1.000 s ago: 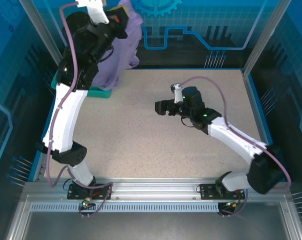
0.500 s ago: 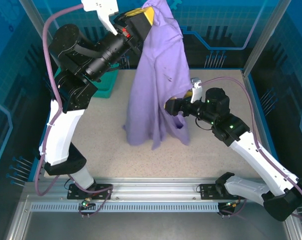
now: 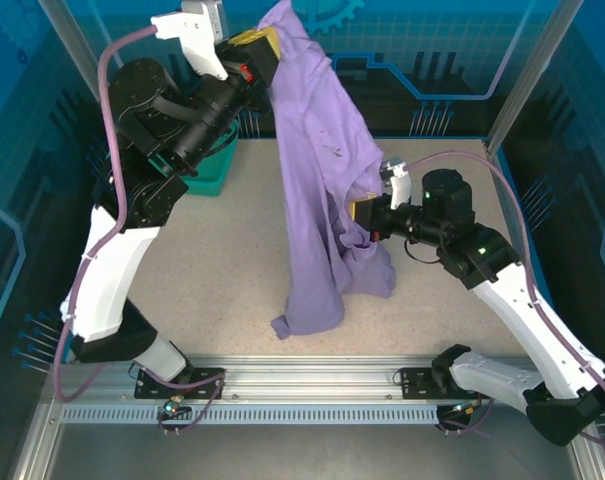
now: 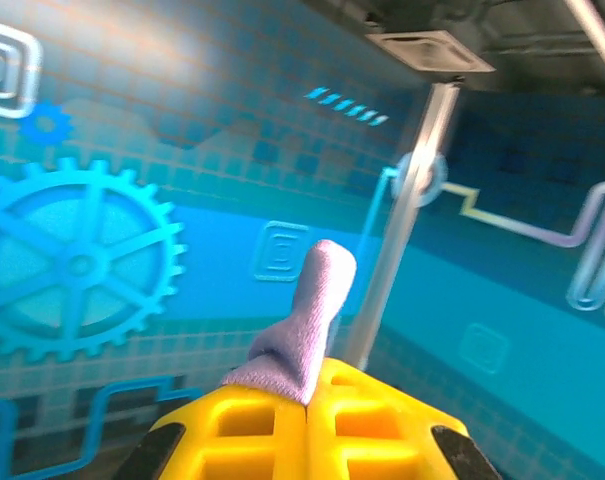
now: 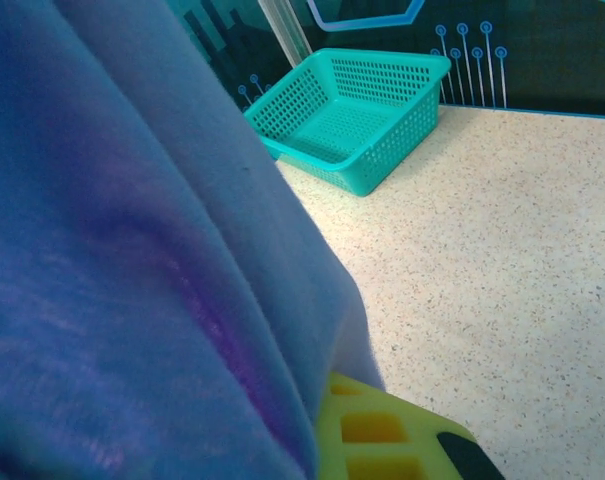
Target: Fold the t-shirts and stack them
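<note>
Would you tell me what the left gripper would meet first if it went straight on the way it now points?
Beyond the t-shirt pinched in the left gripper, probably the blue back wall, close beside the metal post; depth is hard to judge.

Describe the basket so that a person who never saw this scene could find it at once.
Look at the speckled beige table and go to its far left corner, behind the raised left arm. There stands a teal plastic mesh basket, open on top. Unlike the soft lavender t-shirt hanging near it, it is rigid and full of small holes.
</note>
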